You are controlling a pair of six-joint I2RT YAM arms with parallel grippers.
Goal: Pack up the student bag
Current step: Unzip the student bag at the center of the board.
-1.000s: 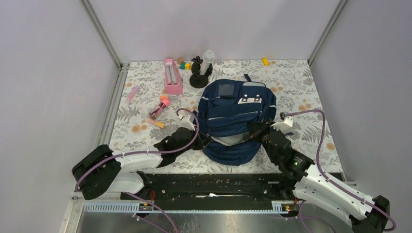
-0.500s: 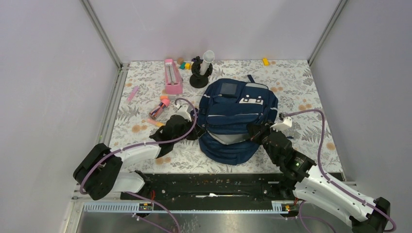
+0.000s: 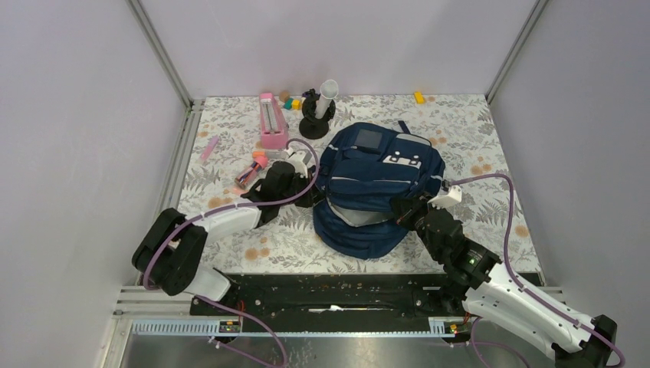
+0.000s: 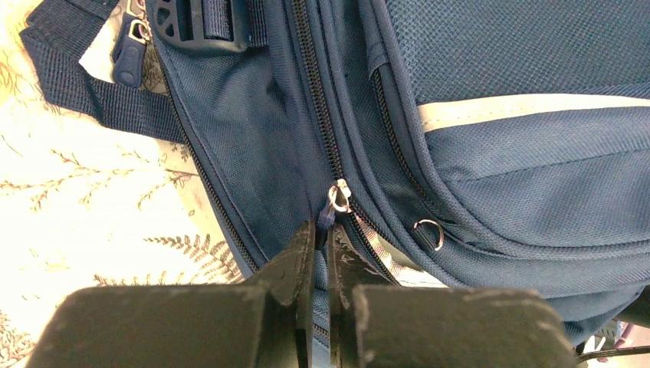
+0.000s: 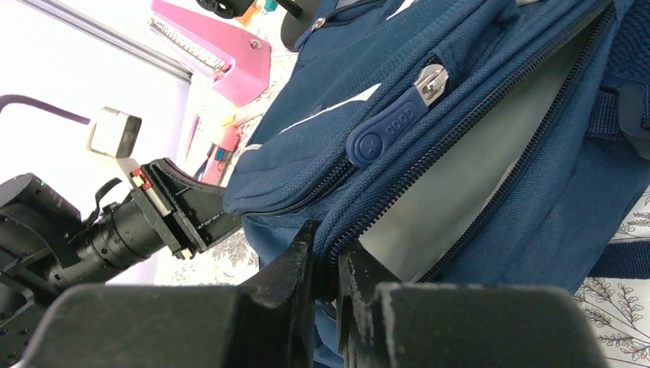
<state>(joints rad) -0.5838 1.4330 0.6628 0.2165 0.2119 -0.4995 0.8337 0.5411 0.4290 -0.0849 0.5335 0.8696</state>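
The student bag (image 3: 375, 184) is a navy backpack lying mid-table, its main zip partly open and showing grey lining (image 5: 467, 192). My left gripper (image 3: 306, 192) is at the bag's left side, shut on the blue zipper pull (image 4: 326, 217) of the main zip. My right gripper (image 3: 400, 208) is at the bag's near right, shut on the bag's zip edge (image 5: 349, 230) beside the grey lining. A second rubber zipper pull (image 5: 387, 130) hangs on the front pocket.
A pink case (image 3: 272, 121), a black stand with a white tube (image 3: 318, 111), coloured blocks (image 3: 292, 102), pens and markers (image 3: 251, 170) lie at the back left. A yellow block (image 3: 418, 97) sits at the back. Walls enclose the floral table (image 3: 475, 153).
My left gripper has moved away from me along the bag's left side, drawing the zipper pull with it. The bag has shifted and turned slightly to the right. The right gripper has held its place.
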